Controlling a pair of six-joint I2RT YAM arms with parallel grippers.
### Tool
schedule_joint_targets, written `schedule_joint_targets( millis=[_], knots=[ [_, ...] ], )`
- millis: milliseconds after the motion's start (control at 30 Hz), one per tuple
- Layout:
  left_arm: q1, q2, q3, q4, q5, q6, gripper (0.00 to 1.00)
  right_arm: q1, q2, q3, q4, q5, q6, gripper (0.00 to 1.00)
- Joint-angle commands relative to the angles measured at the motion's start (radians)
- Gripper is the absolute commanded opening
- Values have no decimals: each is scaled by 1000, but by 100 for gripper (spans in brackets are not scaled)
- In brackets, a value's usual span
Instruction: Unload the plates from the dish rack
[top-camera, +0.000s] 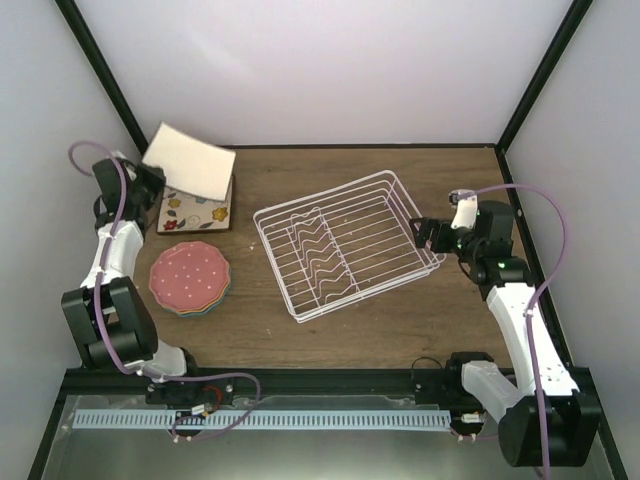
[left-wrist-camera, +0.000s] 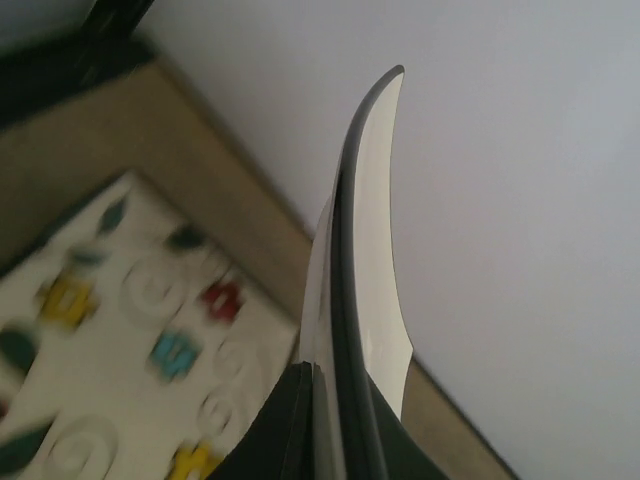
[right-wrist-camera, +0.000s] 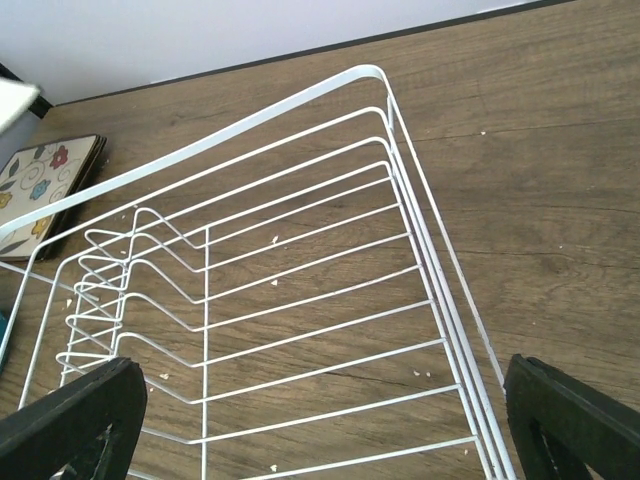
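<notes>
The room was a white-walled booth with a black frame (top-camera: 100, 75), and its floor was a brown wood table (top-camera: 400, 320), matte and speckled with pale crumbs in the right wrist view. The rack (top-camera: 322, 193) sat at the centre, long axis running from 8 to 2 o'clock, and no plate was left between its prongs.

All the plates were on the left side of the table. The round stack (top-camera: 190, 275), pink on top, lay at 9 o'clock. The floral plates (top-camera: 195, 212) lay flat at 10 o'clock, near the far wall. The plain plate (top-camera: 190, 160) hung tilted above them, its raised edge toward 12 o'clock.

The left pincer (top-camera: 150, 180) was clamped on that plate's 9 o'clock edge. In its wrist view the plate rose edge-on from the jaws toward 12, with the floral pattern below at 8 o'clock. So the drop spot lay beneath and slightly toward 4 o'clock of this pincer. As I judged it, the plate needed levelling before release, with little room to the wall.

The right pincer (top-camera: 428, 232) stood wide, holding nothing, at the rack's 3 o'clock end, well apart from every plate.
</notes>
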Motion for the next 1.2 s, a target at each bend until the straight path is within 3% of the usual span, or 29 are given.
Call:
schedule_joint_targets(
  millis=[0, 467, 667, 967, 1033, 1167],
  knots=[
    [10, -65, -36, 111, 45, -187, 4, -11, 19, 40, 8, -23, -26, 100],
    [65, 51, -214, 238, 45, -273, 4, -11, 62, 90, -26, -17, -50, 100],
    [74, 127, -222, 336, 71, -292, 4, -11, 80, 116, -44, -17, -57, 100],
    [79, 202, -220, 338, 73, -303, 4, -11, 71, 126, -57, -2, -59, 100],
    [79, 212, -223, 329, 71, -303, 7, -11, 69, 125, -58, 1, -58, 100],
    [83, 244, -224, 317, 76, -303, 24, -11, 66, 123, -58, 1, -53, 100]
  ],
)
